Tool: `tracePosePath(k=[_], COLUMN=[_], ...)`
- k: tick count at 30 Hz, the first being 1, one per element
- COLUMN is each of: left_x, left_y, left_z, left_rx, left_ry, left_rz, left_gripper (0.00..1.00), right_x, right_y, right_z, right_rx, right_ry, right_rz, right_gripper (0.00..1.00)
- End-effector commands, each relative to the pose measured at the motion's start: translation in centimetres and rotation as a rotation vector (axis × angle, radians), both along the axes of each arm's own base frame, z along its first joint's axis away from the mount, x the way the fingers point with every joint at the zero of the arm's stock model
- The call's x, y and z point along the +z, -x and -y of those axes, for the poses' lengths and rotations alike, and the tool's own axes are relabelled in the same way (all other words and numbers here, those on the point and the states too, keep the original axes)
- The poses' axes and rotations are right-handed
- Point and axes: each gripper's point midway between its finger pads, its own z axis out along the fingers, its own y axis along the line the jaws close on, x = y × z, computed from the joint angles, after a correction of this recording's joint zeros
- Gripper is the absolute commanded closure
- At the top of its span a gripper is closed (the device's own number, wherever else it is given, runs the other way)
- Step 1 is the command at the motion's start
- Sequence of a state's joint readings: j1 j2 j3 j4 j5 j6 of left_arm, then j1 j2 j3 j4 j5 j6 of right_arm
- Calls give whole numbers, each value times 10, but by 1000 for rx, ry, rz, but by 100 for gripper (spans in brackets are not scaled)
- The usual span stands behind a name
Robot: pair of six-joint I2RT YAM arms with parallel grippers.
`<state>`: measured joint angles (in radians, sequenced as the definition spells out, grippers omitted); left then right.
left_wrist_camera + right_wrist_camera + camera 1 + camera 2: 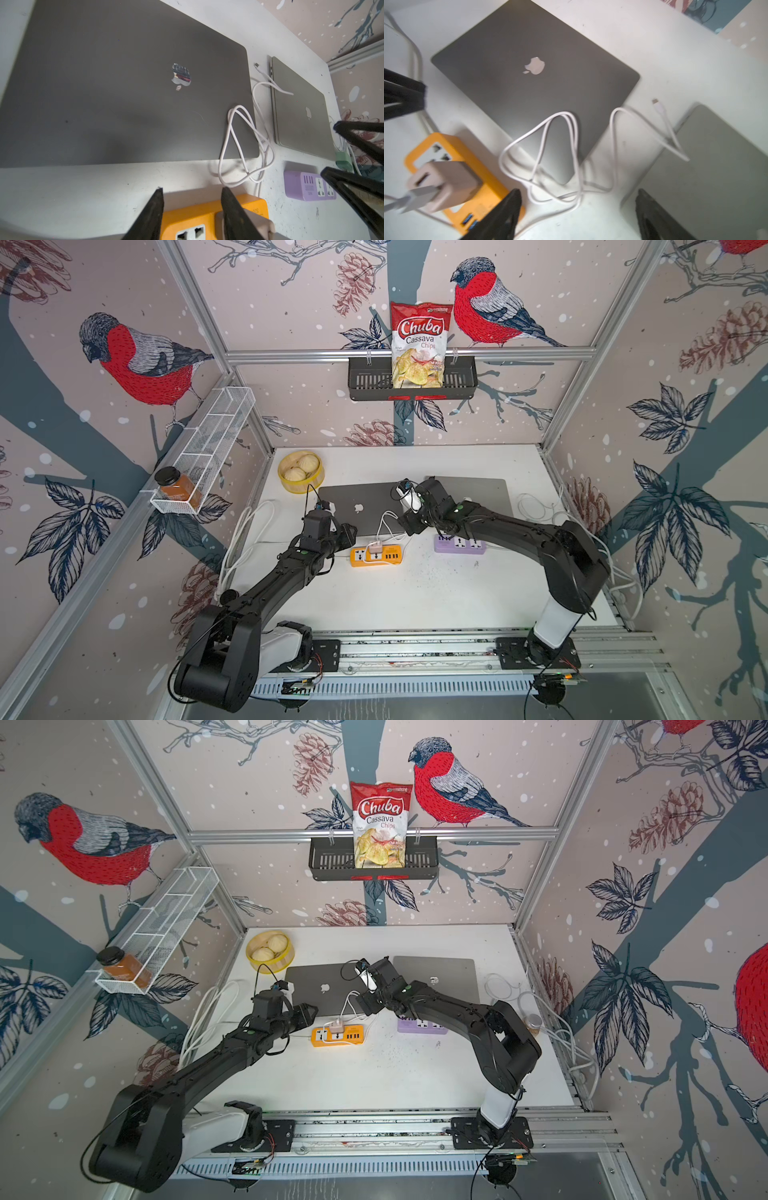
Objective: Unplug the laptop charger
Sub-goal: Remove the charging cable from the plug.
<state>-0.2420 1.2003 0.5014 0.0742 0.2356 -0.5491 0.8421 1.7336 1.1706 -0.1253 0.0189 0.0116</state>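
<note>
Slack tells us most: the white charger cable (pixel 671 133) loops over a corner of the dark grey laptop (pixel 529 93). Its connector (pixel 659 106) lies free on the white surface (pixel 415 593) between that and the silver laptop (pixel 716 155), in no port. The pale square charger brick (pixel 446 182) sits plugged into the orange plastic power strip (pixel 182 214). Left jaws stand apart beside the strip, brick behind one finger (pixel 234 214), not in the gap; we judge them lining up on it. Right jaws gape empty above the loops, brick well aside.

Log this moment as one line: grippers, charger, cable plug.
left gripper: open, beside strip | right gripper: open, empty | charger: in strip | plug: free on table
</note>
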Motion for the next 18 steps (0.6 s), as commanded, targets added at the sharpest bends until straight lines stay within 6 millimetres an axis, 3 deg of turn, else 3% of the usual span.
tracePosePath(k=[1,10,18], left_x=[5,9,13], left_y=[0,7,16], left_z=[19,35,36], left_rx=[-106,-180,-198], left_ry=[59,155,158], left_rz=[39,71,77], left_gripper=[59,61,60], right_x=[12,8,7], right_y=[9,68,88], right_z=[-11,-26,-36], right_rx=[-146,-239,-236], right_ry=[-123,-123,-145], right_rz=[-33,-5,-18], right_gripper=[35,32,31])
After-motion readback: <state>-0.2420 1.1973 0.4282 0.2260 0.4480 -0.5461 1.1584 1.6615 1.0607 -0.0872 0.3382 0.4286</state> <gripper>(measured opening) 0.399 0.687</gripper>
